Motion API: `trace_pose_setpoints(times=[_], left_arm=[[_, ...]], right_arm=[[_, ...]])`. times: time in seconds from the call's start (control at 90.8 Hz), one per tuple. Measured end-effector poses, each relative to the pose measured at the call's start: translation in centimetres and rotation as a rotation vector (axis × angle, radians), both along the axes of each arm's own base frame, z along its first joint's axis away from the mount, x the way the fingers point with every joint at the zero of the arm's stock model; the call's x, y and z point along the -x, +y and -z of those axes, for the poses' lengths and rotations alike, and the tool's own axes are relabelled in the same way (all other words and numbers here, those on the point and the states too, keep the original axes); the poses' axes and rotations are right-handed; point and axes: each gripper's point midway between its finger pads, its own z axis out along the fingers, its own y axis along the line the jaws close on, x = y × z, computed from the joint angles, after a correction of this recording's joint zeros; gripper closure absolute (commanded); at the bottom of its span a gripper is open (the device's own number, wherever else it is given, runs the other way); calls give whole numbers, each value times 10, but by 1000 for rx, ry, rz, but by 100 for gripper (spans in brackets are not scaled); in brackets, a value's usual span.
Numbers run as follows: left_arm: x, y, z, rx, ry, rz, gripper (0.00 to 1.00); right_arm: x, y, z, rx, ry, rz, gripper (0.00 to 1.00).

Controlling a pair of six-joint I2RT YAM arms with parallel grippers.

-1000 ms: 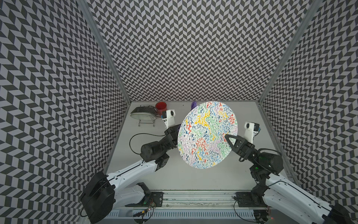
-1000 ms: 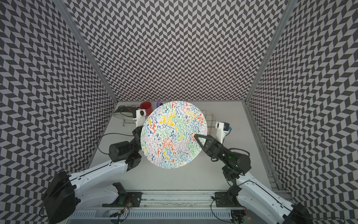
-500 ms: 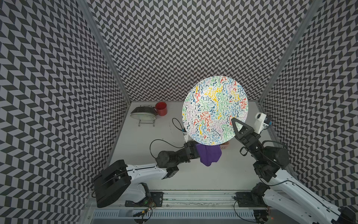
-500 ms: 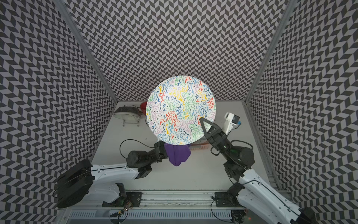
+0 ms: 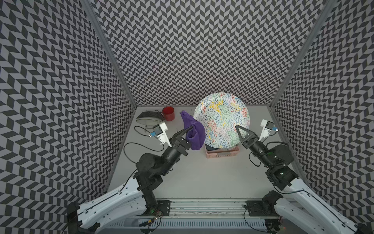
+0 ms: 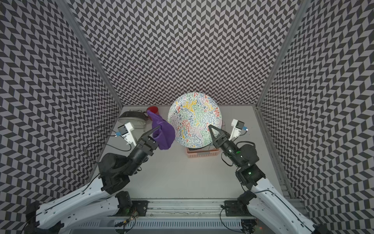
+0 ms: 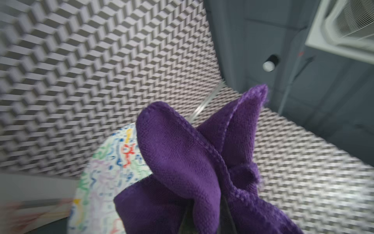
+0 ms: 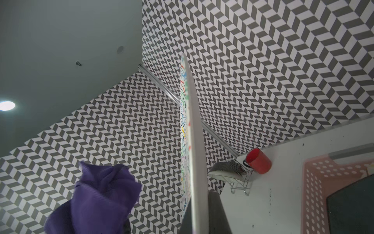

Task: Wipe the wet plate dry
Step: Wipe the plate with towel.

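Plate point(image 5: 221, 119) first: it hangs in the air over the pink basket point(image 5: 221, 154), tilted about halfway, its squiggle-patterned face turned up toward the top cameras. The right gripper point(image 5: 239, 129) is clamped tight on its rim, at about four o'clock on the disc as a top view shows it. The left gripper point(image 5: 188, 131) is closed on a bunched purple cloth point(image 5: 196, 134), raised at nine o'clock from the plate, close by the rim.

In both top views cloth and rim overlap. From the right wrist camera, though, a strip of patterned wall shows between the cloth point(image 8: 97, 198) and the plate point(image 8: 191, 141), so I judge them near but apart. That gap is what the wipe turns on. The face to be dried looks up past the cloth. To my eye the left arm, the one carrying the tool, has only to press across toward three o'clock while the right holds the disc steady at its tilt.
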Motion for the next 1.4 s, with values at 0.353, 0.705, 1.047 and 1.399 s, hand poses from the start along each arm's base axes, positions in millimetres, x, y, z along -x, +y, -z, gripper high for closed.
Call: trace_pose_setpoints(times=[0.353,0.705,1.047,1.399], left_arm=[[-47,-25,107,-510,113,-199,100],[-62,-62,112,-467,134,-52,100],[-89,-57,48,-496,-3,-76,100],[-84,-23,137,-580,151,-75,100]], right_arm=[[9,25,44,127,57,-46,100],[0,21,59,117,123,5,100],[43,67,89,162,97,-243,100],[9,-6,67,123,105,7,100]])
